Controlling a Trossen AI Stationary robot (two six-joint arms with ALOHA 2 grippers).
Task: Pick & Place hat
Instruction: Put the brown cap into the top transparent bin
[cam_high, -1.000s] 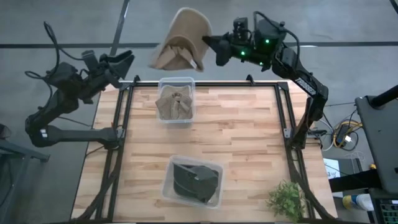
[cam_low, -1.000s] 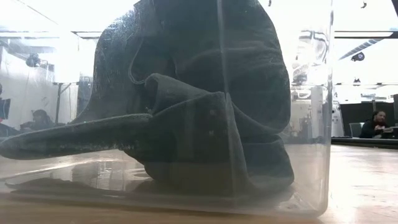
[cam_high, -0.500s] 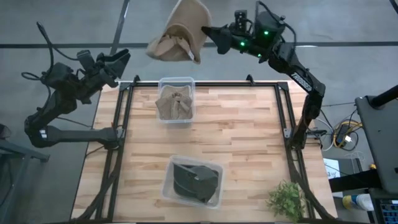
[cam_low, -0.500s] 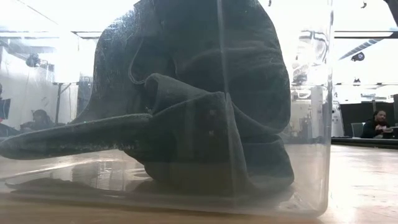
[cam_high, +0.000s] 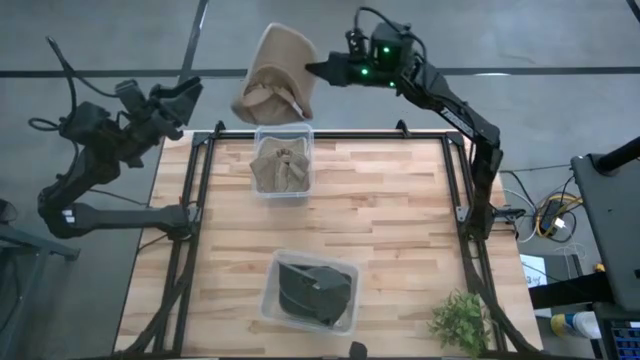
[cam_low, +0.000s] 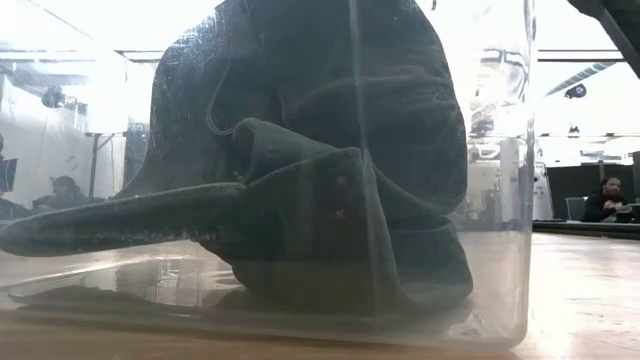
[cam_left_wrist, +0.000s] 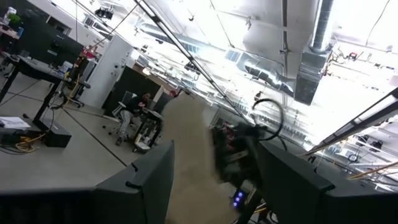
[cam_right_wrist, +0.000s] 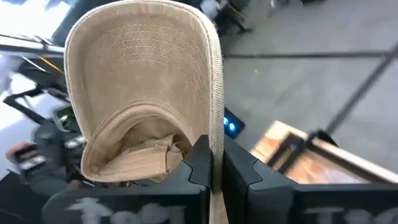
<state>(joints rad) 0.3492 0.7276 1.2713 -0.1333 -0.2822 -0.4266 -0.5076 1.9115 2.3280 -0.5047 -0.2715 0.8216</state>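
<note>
Hat (cam_high: 274, 75), tan: high view, I see it aloft beyond table's (cam_high: 390, 230) far edge, right gripper (cam_high: 312, 70) pinching brim. Left gripper (cam_high: 186, 92) raised off left corner, fingers spread, empty. Low view: dark hat in clear bin (cam_low: 500, 200) blocks most of the view. Right wrist view: fingers (cam_right_wrist: 200, 163) clamped on brim edge.

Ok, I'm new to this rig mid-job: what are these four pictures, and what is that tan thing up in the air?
They show one table with two robot arms. The overhead picture shows everything: the right hand pinches a tan hat by its brim, above the table's far edge. The left hand waits open, off the far left corner. On the table stand a clear bin with another tan hat, a bin with a dark hat, and a small plant. The table-level camera sees mostly the dark hat. The other two ride on the wrists.
</note>
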